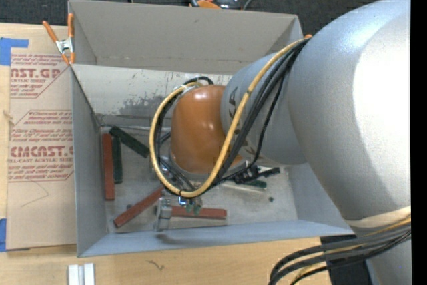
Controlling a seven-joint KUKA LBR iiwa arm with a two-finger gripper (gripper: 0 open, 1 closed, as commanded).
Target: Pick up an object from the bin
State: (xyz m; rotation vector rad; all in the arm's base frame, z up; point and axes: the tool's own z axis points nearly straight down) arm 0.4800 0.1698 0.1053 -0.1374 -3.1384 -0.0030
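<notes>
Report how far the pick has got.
Done: the gripper is down near the floor of the bin, by the front wall. In hand: it sits at the left end of a red-brown stick lying along that wall; a grasp cannot be confirmed. Left: gripping and lifting, since the stick lies flat on the floor.

Grey bin (187, 30), its back wall scuffed dark. Red-brown sticks (107, 167) along its left and front edges; dark green sticks (130, 141) near the left. Orange cover (195, 127), yellow and black cables (157, 137), silver arm (360, 110).
</notes>
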